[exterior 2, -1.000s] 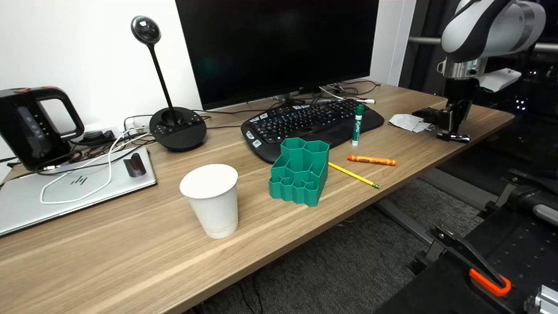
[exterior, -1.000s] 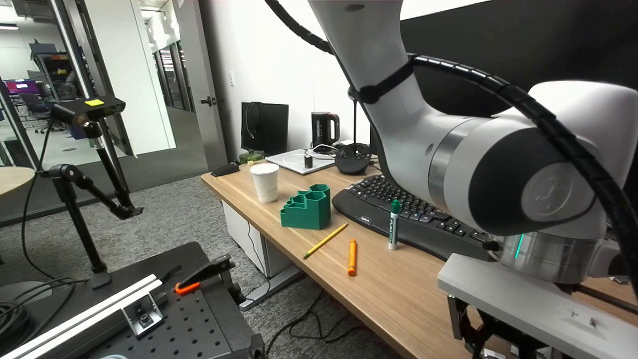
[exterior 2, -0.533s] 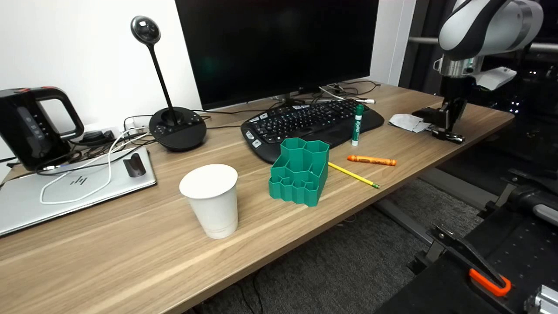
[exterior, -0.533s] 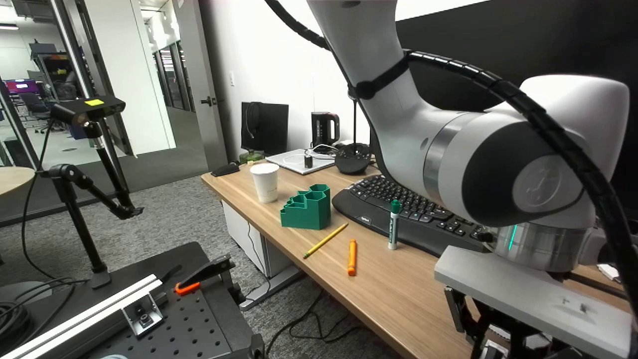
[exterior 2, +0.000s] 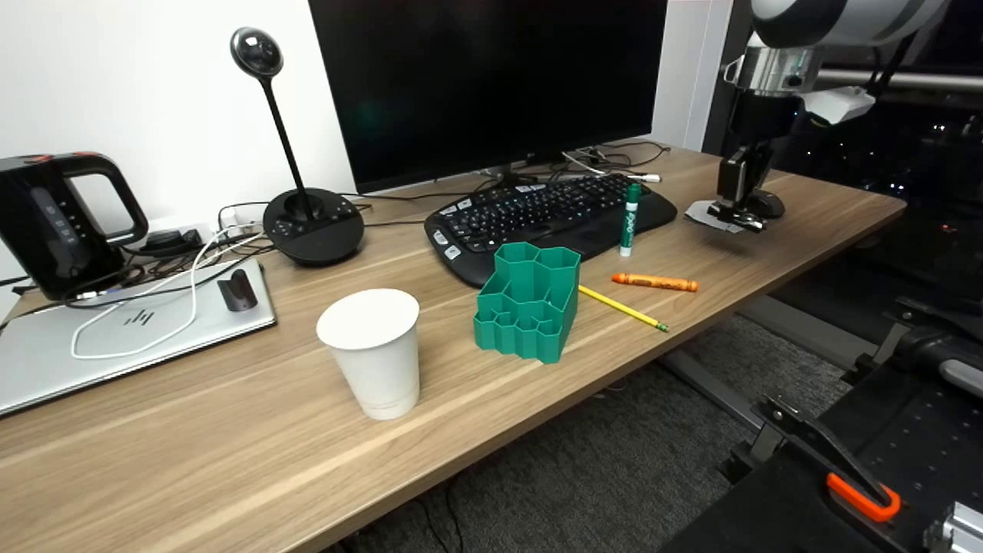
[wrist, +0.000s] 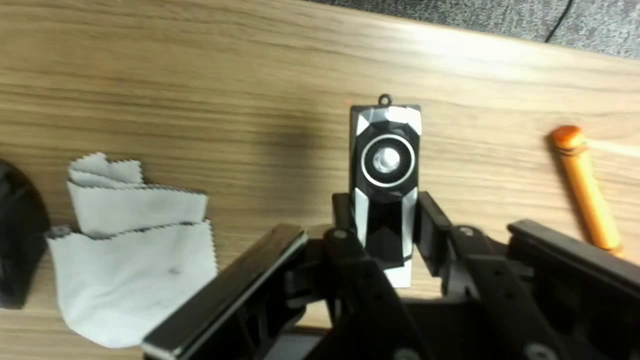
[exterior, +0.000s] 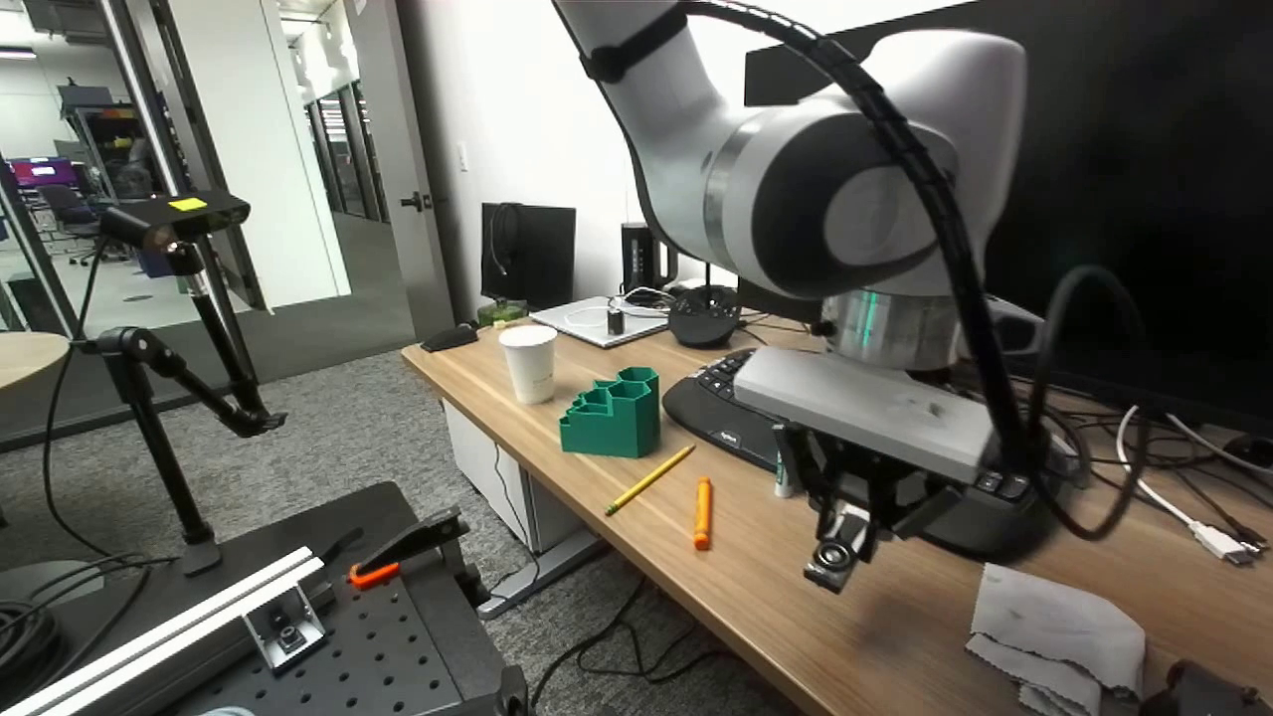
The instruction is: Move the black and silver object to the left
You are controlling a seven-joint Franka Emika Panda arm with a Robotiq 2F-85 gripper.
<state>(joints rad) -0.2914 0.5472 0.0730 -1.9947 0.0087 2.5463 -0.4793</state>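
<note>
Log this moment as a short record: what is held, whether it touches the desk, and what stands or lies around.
Held: black and silver object
Grip: end effector, closed on it
Contact: none with the desk; raised above it
Set down: not yet
Standing: green-capped marker, white cup, green organizer
Lying: orange crayon, yellow pencil, gray cloth

A light-brown wood-grain desktop [exterior 2: 230, 468] carries a white paper cup [exterior 2: 384, 372], a green stepped hexagonal-celled holder [exterior 2: 527, 311], a slim yellow pencil [exterior 2: 623, 309], a thick orange crayon [exterior 2: 655, 283], an upright green-capped marker [exterior 2: 629, 223], a black curved keyboard [exterior 2: 534, 219], a closed silver laptop [exterior 2: 157, 330] and a folded pale-grey cloth [wrist: 135, 272].
</note>
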